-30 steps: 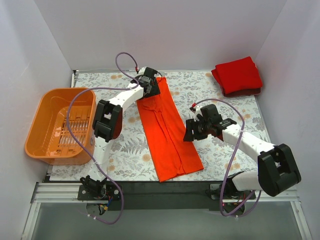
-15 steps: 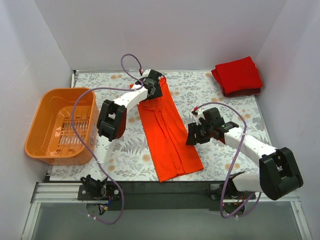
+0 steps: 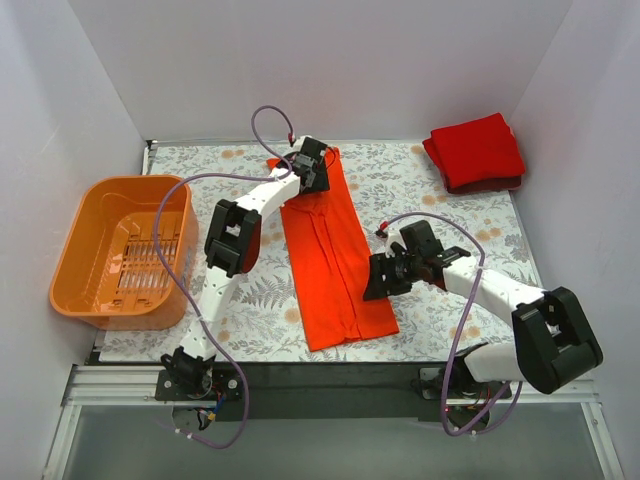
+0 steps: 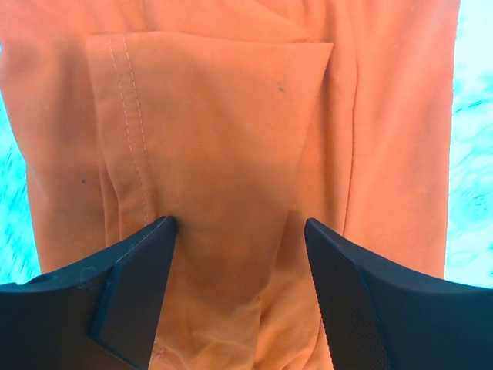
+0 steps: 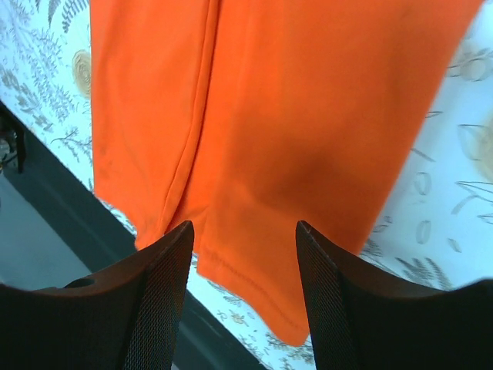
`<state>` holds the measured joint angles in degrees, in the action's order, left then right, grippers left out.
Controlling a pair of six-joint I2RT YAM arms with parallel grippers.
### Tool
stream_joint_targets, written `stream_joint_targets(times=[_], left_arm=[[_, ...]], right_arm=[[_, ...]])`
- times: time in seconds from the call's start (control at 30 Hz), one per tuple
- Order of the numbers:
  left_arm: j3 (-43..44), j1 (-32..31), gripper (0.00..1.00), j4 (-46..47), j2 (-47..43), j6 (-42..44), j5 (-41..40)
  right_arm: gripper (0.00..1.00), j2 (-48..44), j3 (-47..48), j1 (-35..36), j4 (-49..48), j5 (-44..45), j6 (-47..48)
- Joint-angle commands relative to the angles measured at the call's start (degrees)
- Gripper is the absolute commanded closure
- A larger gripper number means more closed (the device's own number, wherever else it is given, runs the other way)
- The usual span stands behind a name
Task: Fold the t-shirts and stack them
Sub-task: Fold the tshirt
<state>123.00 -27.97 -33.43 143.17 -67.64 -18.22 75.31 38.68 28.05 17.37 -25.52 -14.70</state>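
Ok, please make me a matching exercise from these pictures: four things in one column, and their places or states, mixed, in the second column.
1 orange-red t-shirt
2 deeper red t-shirt
3 basket
4 right tool

A folded, at the far right corner
B open, above the long strip's near end
C at the left edge of the table
D laid out as a long strip in the middle

Pairs: 1-D, 2-A, 3-C, 4-B

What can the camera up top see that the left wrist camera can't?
Only the top camera shows the orange basket, the folded deep red t-shirt in the far right corner, and the right hand. Only the left wrist camera shows the stitched hem on a folded-over flap, close up. Both show the orange-red t-shirt and the open left hand over it.
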Motion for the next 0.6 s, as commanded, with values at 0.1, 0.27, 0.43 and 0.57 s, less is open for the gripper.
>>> stream_joint_targets(times=[0.1,0.27,0.43,0.57], left_arm=[[3.4,2.4,0.3,4.9,4.6,7.5,6.4],[4.8,3.1,0.21,6.9,1.4,7.3,8.2],[1.4,2.7,0.2,7.3,-9.4,5.4,9.9],[-4.0,0.3,0.19,6.1,-18.5,3.5,7.9]], right_arm=[[0.38,4.0,2.3,6.1,-6.5,-2.8,-5.9],[0.38,4.4,5.9,7.7,-4.3,2.1,-6.5],[0.38,1.1,7.6,6.6,5.7,15.1,-3.9],[0.39,-1.6,3.1,1.0,8.1,15.3,-2.9]])
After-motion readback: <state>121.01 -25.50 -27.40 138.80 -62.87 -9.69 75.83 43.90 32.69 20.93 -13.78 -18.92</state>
